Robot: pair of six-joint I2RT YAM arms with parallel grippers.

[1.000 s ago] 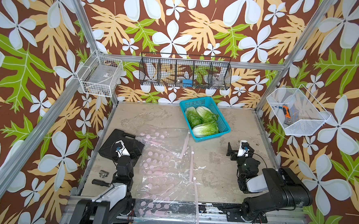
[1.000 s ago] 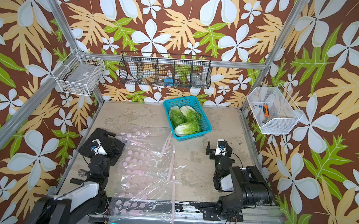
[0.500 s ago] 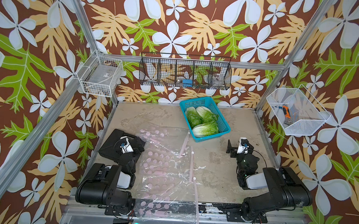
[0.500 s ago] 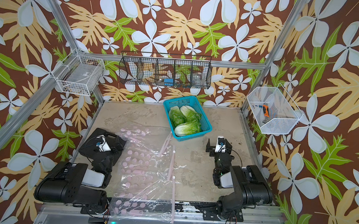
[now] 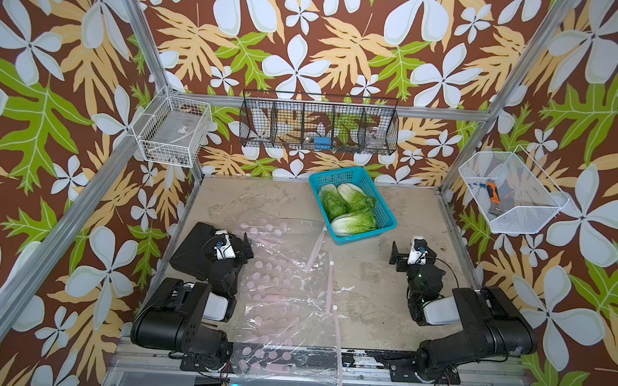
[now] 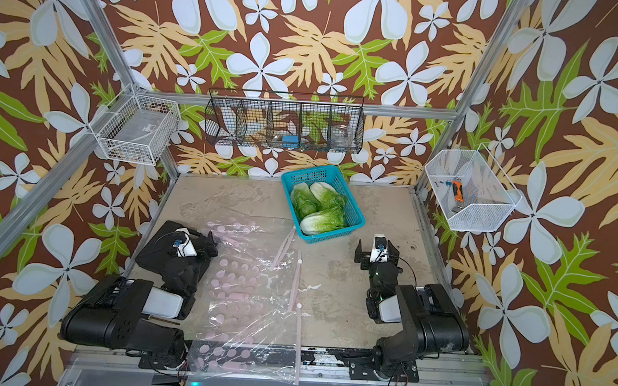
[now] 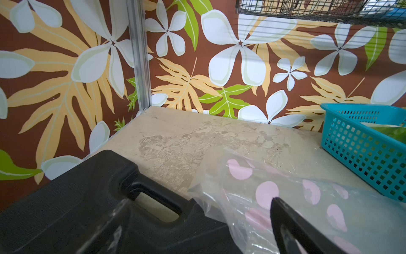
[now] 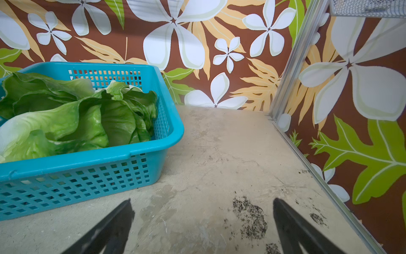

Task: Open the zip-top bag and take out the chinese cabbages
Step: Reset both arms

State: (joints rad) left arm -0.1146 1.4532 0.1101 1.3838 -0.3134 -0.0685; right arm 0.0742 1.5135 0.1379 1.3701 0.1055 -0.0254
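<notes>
- The three chinese cabbages (image 5: 350,210) lie in a blue basket (image 5: 363,236) at the back of the table (image 5: 263,202), a little right of the middle. They are packed side by side and fill most of the basket.
- The zip-top bag (image 5: 280,290) lies flat and crumpled on the table in front of the basket. It is clear plastic with pink dots, and nothing shows inside it. Its near end hangs over the front edge of the table.
- The left gripper (image 7: 198,201) hangs low with its jaws spread wide and has hold of nothing. One finger is over the bag's left edge, and the other is over a black case (image 5: 192,253) that lies just beside the bag.
- The right gripper (image 8: 203,201) is also spread wide and empty. It hangs over bare table near the basket's front right corner, well apart from the bag.
- On the walls hang a white wire basket (image 5: 172,136) at the left and a black wire rack (image 5: 318,125) at the back. A white mesh basket (image 5: 510,197) at the right holds an orange-handled tool (image 5: 493,191).
</notes>
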